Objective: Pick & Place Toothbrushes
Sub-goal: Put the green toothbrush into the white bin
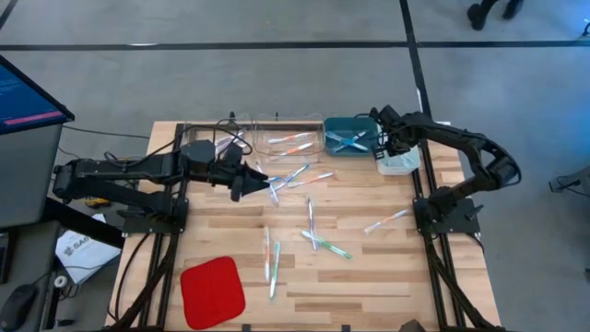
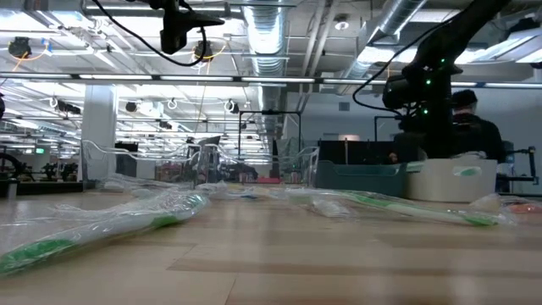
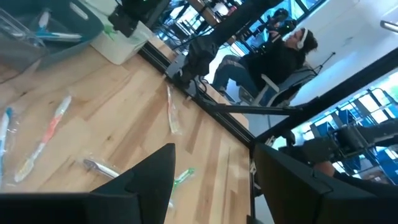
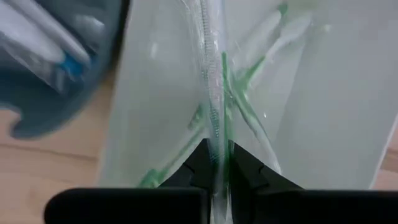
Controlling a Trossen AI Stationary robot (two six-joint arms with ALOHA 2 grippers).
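Several wrapped toothbrushes (image 1: 311,224) lie flat on the wooden table, and a small cluster (image 1: 290,178) sits near its far middle. My left gripper (image 1: 256,182) is open and sits just left of that cluster; in its wrist view (image 3: 214,186) an orange toothbrush (image 3: 48,135) and a green one (image 3: 184,177) lie ahead. My right gripper (image 1: 388,140) is over the white bin (image 1: 402,164), shut on a green toothbrush (image 4: 214,93). More green toothbrushes (image 4: 261,43) lie in that bin. The teal bin (image 1: 350,136) holds blue ones (image 4: 62,53). My right gripper pinches a clear-wrapped green toothbrush between its two fingers, at a part near one end (image 4: 217,138). The fingers come from above and point down into the white bin (image 4: 155,93). The toothbrush runs on from the fingertips, crosswise to them, out over the bin.
A clear bin (image 1: 290,138) stands left of the teal bin at the far edge. A flat red pad (image 1: 212,290) lies at the near left corner. In the low view, green toothbrushes (image 2: 93,227) lie close in the foreground. A seated person (image 3: 273,56) is beyond the table.
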